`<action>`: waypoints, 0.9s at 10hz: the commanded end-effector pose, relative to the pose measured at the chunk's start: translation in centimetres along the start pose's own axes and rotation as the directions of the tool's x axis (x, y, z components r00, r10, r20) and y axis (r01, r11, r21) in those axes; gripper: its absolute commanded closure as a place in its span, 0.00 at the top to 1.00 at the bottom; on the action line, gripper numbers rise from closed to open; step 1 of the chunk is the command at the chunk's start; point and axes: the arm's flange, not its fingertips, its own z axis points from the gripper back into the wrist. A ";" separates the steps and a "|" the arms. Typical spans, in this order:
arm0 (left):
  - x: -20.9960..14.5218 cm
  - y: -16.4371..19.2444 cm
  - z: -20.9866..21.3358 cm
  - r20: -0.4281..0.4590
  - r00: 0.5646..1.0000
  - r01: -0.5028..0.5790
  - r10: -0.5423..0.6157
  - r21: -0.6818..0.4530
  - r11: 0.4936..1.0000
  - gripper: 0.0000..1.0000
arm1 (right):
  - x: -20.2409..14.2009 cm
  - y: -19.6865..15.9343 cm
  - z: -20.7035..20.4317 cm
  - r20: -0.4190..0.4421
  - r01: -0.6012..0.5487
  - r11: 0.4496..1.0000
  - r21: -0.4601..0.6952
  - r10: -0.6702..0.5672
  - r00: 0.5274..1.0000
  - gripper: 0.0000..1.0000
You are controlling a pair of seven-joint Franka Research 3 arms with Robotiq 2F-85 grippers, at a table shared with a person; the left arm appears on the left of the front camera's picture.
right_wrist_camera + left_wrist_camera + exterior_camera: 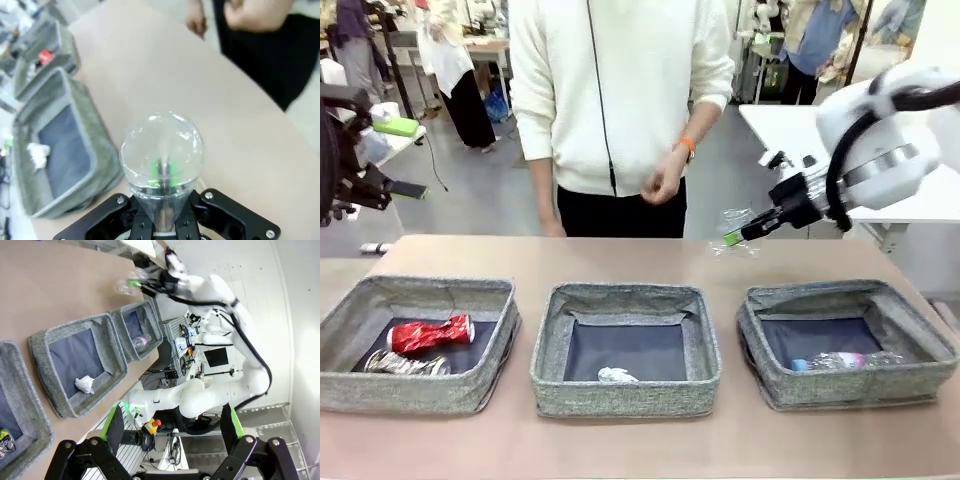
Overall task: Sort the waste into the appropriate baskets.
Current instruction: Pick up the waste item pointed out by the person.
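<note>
Sorting looks nearly done: cans [420, 345] lie in the left basket [380, 395], paper [616, 376] in the middle basket [625, 398], bottle [840, 361] in the right basket [850, 385], while the right gripper [732, 238], clamped on the cup [735, 228], hangs above the table's [620, 255] far right edge, left gripper [170, 427] wide, empty.

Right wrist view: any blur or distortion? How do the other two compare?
Right wrist view: soft overall, the person's hand smeared, the clear cup in the right gripper bending what lies behind it. Front view: even light, baskets fairly sharp, cup barely readable. Left wrist view: rolled sideways, wide-angle curve, left gripper sharp.
</note>
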 end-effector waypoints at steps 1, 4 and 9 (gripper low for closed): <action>0.0 0.0 0.0 0.007 1.000 0.017 -0.017 -0.022 1.000 1.00 | 3.1 9.6 8.6 -0.089 -0.060 0.994 -0.090 0.052 0.995 0.07; 0.0 0.0 0.0 0.007 1.000 0.017 -0.017 -0.022 1.000 1.00 | 3.5 16.3 10.7 -0.222 -0.264 0.949 -0.175 0.223 0.949 0.07; 0.0 0.0 0.0 0.007 1.000 0.017 -0.017 -0.022 1.000 1.00 | 3.4 12.7 10.9 -0.145 -0.118 0.986 -0.114 0.101 0.984 0.07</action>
